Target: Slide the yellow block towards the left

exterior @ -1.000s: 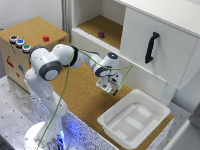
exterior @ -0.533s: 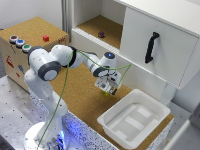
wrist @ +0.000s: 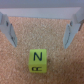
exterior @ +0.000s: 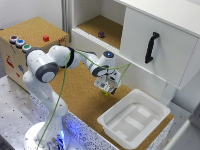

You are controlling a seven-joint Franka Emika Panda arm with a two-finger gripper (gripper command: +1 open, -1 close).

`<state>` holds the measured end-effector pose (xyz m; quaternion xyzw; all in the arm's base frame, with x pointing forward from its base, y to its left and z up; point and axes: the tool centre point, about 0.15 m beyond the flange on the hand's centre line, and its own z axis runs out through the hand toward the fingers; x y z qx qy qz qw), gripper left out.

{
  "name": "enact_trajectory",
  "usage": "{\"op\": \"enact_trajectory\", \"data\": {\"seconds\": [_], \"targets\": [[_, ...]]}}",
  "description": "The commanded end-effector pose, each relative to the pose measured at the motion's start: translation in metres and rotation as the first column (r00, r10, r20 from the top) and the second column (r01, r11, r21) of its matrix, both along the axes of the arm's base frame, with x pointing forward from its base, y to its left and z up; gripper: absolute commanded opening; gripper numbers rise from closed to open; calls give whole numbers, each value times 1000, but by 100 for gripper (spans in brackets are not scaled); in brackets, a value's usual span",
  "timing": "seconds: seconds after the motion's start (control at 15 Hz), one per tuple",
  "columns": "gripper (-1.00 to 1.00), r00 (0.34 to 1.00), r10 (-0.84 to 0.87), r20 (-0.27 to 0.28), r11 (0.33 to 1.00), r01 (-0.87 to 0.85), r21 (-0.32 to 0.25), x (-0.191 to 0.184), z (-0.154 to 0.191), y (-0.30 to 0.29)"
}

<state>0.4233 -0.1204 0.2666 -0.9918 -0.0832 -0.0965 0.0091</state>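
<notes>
The yellow block [wrist: 38, 60] is a small yellow-green cube with a black N on top. It lies on the cork surface. In the exterior view the block [exterior: 105, 92] shows as a yellow-green spot right under my fingers, to the exterior view's left of the white tray. My gripper [wrist: 39, 43] is open and empty. Its two fingers [wrist: 74, 31] stand wide apart well above the cork, and the block sits close by, outside the gap between them. In the exterior view the gripper [exterior: 108, 87] points down over the block.
A white tray [exterior: 150, 107] stands on the cork close to the gripper. A white cabinet behind holds a small dark purple object [exterior: 101, 34] on its open shelf. A small red cube [exterior: 46, 38] sits on a cork-topped box with coloured buttons [exterior: 19, 43].
The gripper has moved up a little away from the cork surface over the block. The block and tray have not moved.
</notes>
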Motion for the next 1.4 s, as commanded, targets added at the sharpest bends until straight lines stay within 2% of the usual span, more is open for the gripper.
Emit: {"op": "enact_trajectory", "data": {"seconds": [0.0,0.2,0.33,0.4,1.0,1.33], "targets": [[100,999,43,-9,999,-43,9,-7,24,-41],[100,991,120,-52,992,-121,-18,-11,9,-66],[100,983,175,-54,983,-177,-37,-14,0,-74],[-100,981,183,-60,982,-186,-36,-14,-5,-75],[-100,982,185,-46,983,-185,-10,9,-58,-58],[-100,985,159,-72,987,-159,1,10,-70,-53]]}}
